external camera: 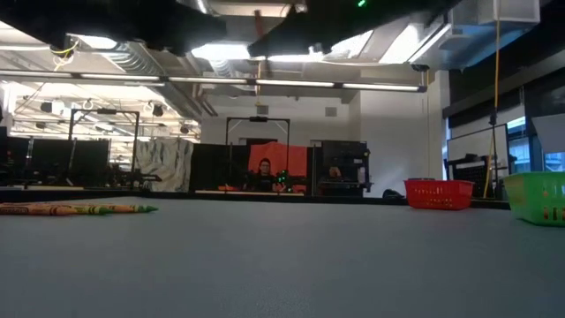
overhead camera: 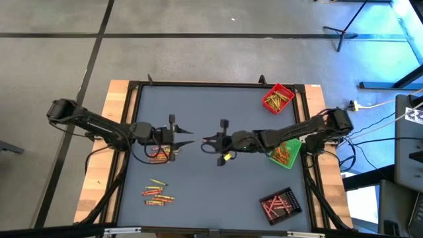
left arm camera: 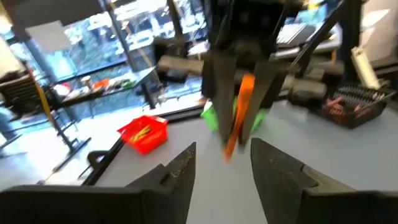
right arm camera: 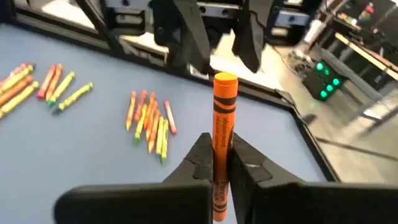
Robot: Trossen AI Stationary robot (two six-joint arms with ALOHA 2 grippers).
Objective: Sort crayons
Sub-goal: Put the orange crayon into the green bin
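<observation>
High view: red tray (overhead camera: 277,97) at one o'clock, green tray (overhead camera: 285,153) at three and black tray (overhead camera: 280,203) at five all hold crayons; right gripper (right arm camera: 219,163) pinches an orange crayon (right arm camera: 222,134), left gripper (left arm camera: 222,169) gapes empty.

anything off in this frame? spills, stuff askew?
Nothing stands out. Loose crayons lie unsorted on the mat, as expected mid-sort. The right end effector is shut on an orange crayon mid-table, facing the open left end effector. The trays look upright.

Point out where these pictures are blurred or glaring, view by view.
Left wrist view: motion-smeared, the right gripper and its orange crayon soft. Low view: bright ceiling-light glare, the green tray cut by the frame's edge. High view: blue glare in one corner. Right wrist view: fairly sharp on the crayon.
</observation>
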